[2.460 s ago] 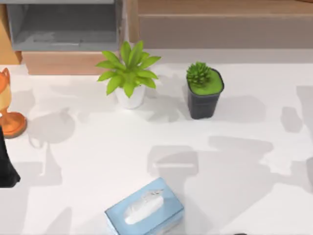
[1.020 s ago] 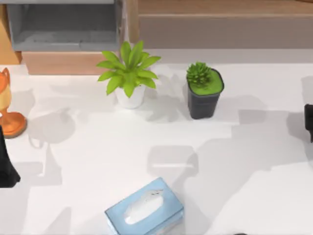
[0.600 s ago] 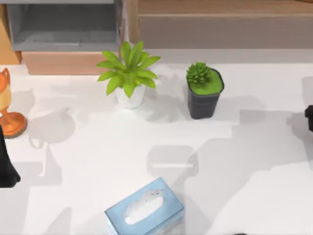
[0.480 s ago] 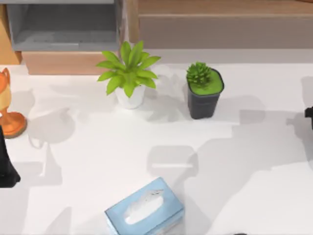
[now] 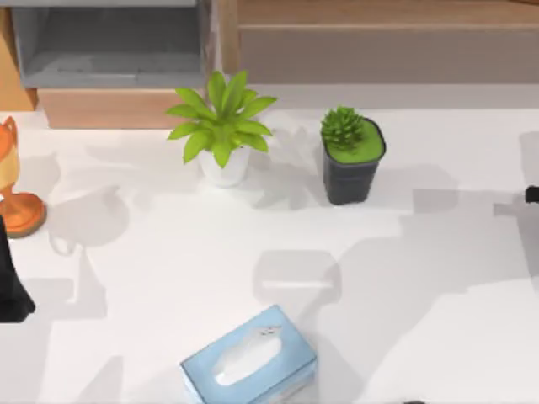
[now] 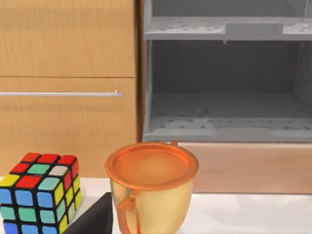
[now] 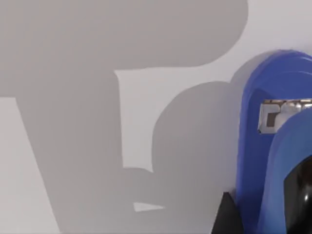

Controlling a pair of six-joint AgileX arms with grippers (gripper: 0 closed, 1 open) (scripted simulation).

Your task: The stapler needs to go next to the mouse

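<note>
Stapler [image 7: 270, 146] in bright blue lies on the white tabletop [image 5: 168, 278], seen close up in the right wrist view, where dark parts of the right gripper stand right against its near end; whether they touch or clasp it I cannot tell, nor how wide the fingers stand. From the left of the top view: the left arm [image 5: 10, 282] sits parked at the left edge as a dark shape, and its fingers cannot be judged either. Just behind it stands an orange cup [image 5: 17, 202], which the left wrist view shows as an orange-gold mug [image 6: 151, 190] with a handle, a colourful puzzle cube [image 6: 39, 192] beside it, and a wooden cabinet [image 6: 68, 73] and grey shelf unit [image 6: 224, 87] behind. Further right, a leafy green plant in a white pot [image 5: 221, 126] stands near the back of the tabletop, and just to its right a small spiky plant in a dark pot [image 5: 351, 156]. Near the front edge, around the middle, a light-blue tissue box [image 5: 248, 358] lies at an angle. At the far right edge, a small dark piece of the right arm [image 5: 532, 195] shows.
</note>
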